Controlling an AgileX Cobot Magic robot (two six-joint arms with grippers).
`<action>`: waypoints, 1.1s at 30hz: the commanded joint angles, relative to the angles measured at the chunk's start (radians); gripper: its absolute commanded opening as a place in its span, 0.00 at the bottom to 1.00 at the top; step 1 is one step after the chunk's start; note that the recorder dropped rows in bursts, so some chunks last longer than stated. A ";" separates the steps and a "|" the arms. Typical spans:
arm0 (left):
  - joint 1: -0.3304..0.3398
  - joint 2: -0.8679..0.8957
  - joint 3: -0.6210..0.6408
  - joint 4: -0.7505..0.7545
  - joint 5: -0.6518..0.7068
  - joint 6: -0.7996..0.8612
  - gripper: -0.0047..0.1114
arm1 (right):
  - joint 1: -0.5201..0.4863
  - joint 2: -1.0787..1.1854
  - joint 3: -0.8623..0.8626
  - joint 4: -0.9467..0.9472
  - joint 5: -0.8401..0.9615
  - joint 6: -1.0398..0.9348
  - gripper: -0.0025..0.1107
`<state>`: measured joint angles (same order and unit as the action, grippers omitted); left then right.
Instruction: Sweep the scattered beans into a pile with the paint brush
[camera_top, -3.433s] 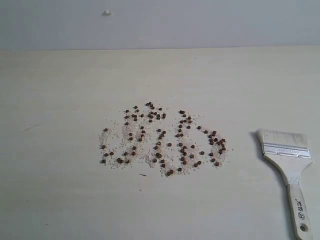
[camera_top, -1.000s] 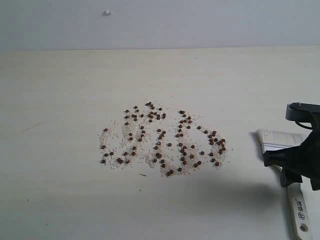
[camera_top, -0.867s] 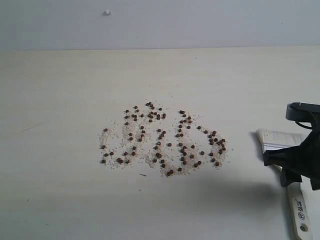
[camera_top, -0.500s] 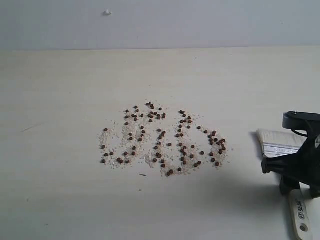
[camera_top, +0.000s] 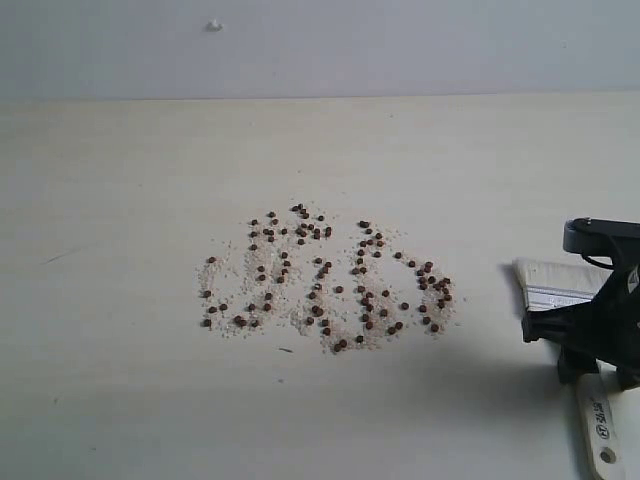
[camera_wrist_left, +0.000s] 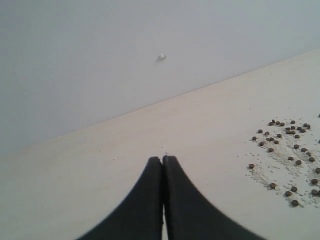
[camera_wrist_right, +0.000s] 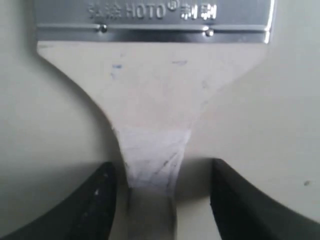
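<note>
Right gripper spread, straddling brush handle, not touching. Beans scattered left of brush. Left gripper pressed together, empty.

Robot test bench, lab-like; exact kind of room unclear. I work at pale wood-grain surface set against plain grey-white wall with small white nub. Staged props before me: scattered beans among whitish crumbs, paint brush.

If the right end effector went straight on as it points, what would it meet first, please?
Probably the wide flat paint brush's light wooden handle neck, lying between the right end effector's open fingers.
</note>
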<state>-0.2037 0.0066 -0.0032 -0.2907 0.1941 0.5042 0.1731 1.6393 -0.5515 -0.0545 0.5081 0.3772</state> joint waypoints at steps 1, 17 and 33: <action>-0.005 -0.005 0.003 0.002 -0.001 -0.001 0.04 | 0.002 0.026 0.009 0.003 -0.016 -0.002 0.46; -0.005 -0.005 0.003 0.002 -0.001 -0.001 0.04 | 0.002 0.023 0.009 -0.025 -0.029 -0.070 0.02; -0.005 -0.005 0.003 0.002 -0.001 -0.001 0.04 | 0.002 -0.174 -0.074 -0.027 0.182 -0.129 0.02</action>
<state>-0.2037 0.0066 -0.0032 -0.2907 0.1941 0.5042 0.1731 1.5021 -0.6035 -0.0734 0.6463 0.2676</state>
